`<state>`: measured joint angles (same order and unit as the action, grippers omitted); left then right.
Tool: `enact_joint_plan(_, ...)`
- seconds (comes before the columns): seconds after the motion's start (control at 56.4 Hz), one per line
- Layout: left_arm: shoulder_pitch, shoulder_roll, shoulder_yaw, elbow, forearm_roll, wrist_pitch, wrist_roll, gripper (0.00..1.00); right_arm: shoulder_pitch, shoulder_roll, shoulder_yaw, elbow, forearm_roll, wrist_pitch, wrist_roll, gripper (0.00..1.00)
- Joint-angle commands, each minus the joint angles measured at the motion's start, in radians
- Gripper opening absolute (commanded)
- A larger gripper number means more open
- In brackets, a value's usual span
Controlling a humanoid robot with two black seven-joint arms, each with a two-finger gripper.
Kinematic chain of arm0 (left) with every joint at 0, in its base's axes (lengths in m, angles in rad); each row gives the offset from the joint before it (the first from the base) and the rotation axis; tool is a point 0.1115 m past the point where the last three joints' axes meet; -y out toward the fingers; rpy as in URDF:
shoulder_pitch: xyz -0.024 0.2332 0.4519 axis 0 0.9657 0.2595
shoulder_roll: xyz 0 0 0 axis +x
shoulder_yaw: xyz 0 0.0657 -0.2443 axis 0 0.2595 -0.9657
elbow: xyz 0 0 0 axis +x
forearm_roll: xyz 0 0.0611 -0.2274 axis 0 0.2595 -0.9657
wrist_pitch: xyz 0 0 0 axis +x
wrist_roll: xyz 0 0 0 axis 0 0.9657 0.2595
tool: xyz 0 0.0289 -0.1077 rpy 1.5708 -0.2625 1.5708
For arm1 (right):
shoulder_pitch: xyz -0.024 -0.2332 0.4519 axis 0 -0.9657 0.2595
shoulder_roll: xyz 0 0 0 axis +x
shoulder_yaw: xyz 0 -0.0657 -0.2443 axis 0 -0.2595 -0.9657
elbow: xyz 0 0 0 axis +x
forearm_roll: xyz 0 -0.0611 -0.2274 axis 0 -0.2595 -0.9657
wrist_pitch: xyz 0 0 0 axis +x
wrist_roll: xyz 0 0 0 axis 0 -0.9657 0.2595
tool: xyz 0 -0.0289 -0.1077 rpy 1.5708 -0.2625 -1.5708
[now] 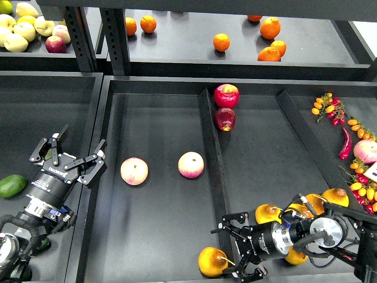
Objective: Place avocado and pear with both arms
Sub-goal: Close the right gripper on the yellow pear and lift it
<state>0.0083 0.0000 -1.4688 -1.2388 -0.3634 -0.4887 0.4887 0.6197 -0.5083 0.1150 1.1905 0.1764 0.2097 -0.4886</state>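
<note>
The avocado [12, 186] lies at the far left edge, in the left bin, behind and left of my left arm. My left gripper [69, 158] is open and empty, held over the wall between the left bin and the middle bin. A golden pear with a thin stem [212, 261] lies at the front of the middle bin, beside the divider. My right gripper [235, 247] is open, its fingers just right of that pear, not touching it as far as I can tell. Other golden pears [268, 213] lie behind the right arm.
Two pink-yellow apples [134, 171] [191, 164] lie in the middle bin. Two red apples [226, 95] sit by the divider [211, 153]. Oranges [221, 42] are on the back shelf, pale fruits [17, 26] at back left, peppers and small tomatoes [346, 141] on the right.
</note>
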Motion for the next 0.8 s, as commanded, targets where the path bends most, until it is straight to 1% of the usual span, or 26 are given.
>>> enact_joint_plan(0.0,0.006,0.0,0.005,-0.004,0.001,0.0,0.0,0.99,-0.006,0.008,-0.005,-0.015,-0.011,-0.004,0.0,0.97)
enact_joint_plan(0.053,0.004,0.0,0.005,-0.004,0.0,0.0,0.0,0.99,-0.005,0.013,-0.003,-0.018,-0.015,-0.007,0.0,0.95)
enact_joint_plan(0.071,0.006,0.0,0.005,-0.007,0.001,0.0,0.0,0.99,-0.005,0.013,-0.002,-0.023,-0.017,-0.009,0.0,0.92)
enact_joint_plan(0.23,0.012,0.0,0.005,-0.013,0.0,0.0,0.0,0.99,-0.006,0.017,0.006,-0.031,-0.015,-0.015,0.0,0.84)
enact_joint_plan(0.496,0.015,0.0,0.007,-0.013,0.0,0.0,0.0,0.99,-0.008,0.031,0.008,-0.051,-0.015,-0.029,0.0,0.82)
enact_joint_plan(0.78,0.018,0.0,0.007,-0.013,0.0,0.0,0.0,0.99,-0.026,0.056,0.008,-0.06,-0.015,-0.053,0.0,0.81)
